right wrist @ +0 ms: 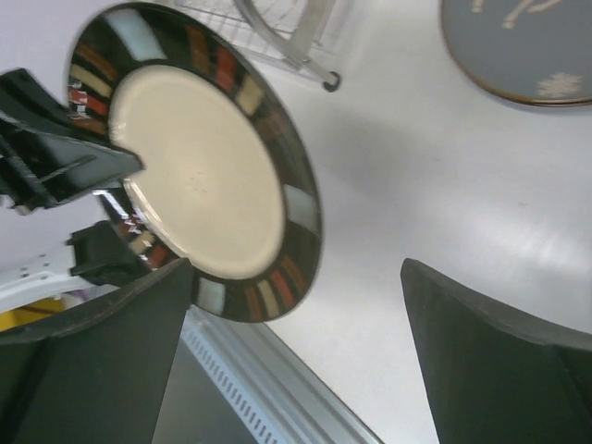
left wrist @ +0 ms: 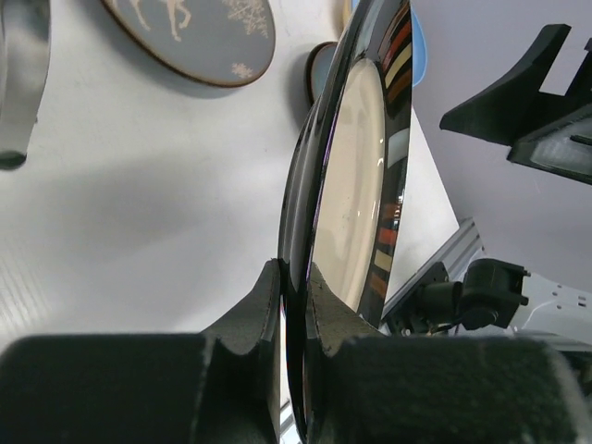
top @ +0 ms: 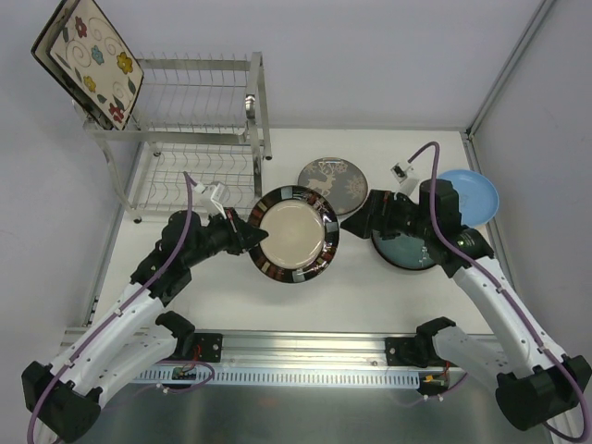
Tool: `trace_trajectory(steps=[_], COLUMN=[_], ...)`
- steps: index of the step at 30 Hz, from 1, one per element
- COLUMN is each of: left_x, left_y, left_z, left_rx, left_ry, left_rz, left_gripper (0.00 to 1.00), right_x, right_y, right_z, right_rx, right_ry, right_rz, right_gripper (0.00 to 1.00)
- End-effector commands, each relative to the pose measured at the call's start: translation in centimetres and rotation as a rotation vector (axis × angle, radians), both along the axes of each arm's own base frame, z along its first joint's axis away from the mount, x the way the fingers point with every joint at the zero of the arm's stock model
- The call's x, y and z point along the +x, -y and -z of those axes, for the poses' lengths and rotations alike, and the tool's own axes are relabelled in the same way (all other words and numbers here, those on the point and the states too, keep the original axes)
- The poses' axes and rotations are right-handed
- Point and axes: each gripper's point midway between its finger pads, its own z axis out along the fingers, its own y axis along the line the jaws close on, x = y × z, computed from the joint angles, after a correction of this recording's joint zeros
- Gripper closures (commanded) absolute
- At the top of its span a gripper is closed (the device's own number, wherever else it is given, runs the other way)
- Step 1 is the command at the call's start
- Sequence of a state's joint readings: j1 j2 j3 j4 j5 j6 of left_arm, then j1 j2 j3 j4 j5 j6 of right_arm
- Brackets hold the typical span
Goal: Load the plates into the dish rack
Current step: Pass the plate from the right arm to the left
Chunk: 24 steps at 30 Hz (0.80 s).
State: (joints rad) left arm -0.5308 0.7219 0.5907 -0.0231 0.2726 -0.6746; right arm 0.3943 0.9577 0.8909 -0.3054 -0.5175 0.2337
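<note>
My left gripper is shut on the left rim of a round cream plate with a dark striped rim. The plate is lifted and tilted near the table's middle. To the plate's right, my right gripper stands open with nothing between its fingers. The silver dish rack stands at the back left, and a square floral plate leans at its top left corner. Behind the held plate a grey round plate with a deer pattern lies flat.
A dark teal plate lies partly under my right arm. A light blue plate sits at the right edge. One foot of the rack shows in the right wrist view. An aluminium rail runs along the near edge.
</note>
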Motion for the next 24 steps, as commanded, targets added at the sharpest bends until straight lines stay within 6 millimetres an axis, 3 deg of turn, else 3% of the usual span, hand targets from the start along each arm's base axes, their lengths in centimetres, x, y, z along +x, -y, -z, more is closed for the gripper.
trace_trajectory(steps=[1,6,10,12,13,15,16,18,24], left_x=[-0.3,-0.4,-0.4,0.2,0.1,0.7,0.6,1.4,2.6], left_y=[1.0,1.1,1.1,1.1,0.8,0.9,0.6,0.6,-1.3], left_z=[-11.7,-15.6,-20.0,-21.1,-23.1,-24.3,-26.2,-27.3,-34.9], left_rx=[-0.129,-0.104,-0.128,-0.124,-0.135,-0.131,-0.144,-0.133,-0.136], left_ry=[0.374,0.480,0.553,0.573,0.609,0.627,0.664,0.685,0.843], left_rz=[0.084,0.108,0.108,0.092,0.076,0.064,0.052,0.025,-0.114], left_gripper=[1.00,1.00,1.00,1.00,1.00,1.00,1.00,1.00,1.00], right_x=[0.2,0.3,-0.1,-0.3,-0.2,-0.3,-0.1,-0.1,0.2], right_y=[3.5,7.5,9.3,9.8,10.0,10.3,10.9,11.1,10.4], right_z=[-1.4,-1.0,-1.0,-1.0,-0.9,-0.8,-0.6,-0.5,-0.3], right_rx=[-0.150,-0.284,-0.317,-0.319,-0.329,-0.355,-0.379,-0.374,-0.347], right_ry=[0.101,0.120,0.149,0.174,0.184,0.194,0.199,0.215,0.173], right_rz=[0.113,0.278,0.353,0.374,0.385,0.377,0.411,0.422,0.416], right_gripper=[0.01,0.01,0.00,0.01,0.00,0.01,0.00,0.00,0.01])
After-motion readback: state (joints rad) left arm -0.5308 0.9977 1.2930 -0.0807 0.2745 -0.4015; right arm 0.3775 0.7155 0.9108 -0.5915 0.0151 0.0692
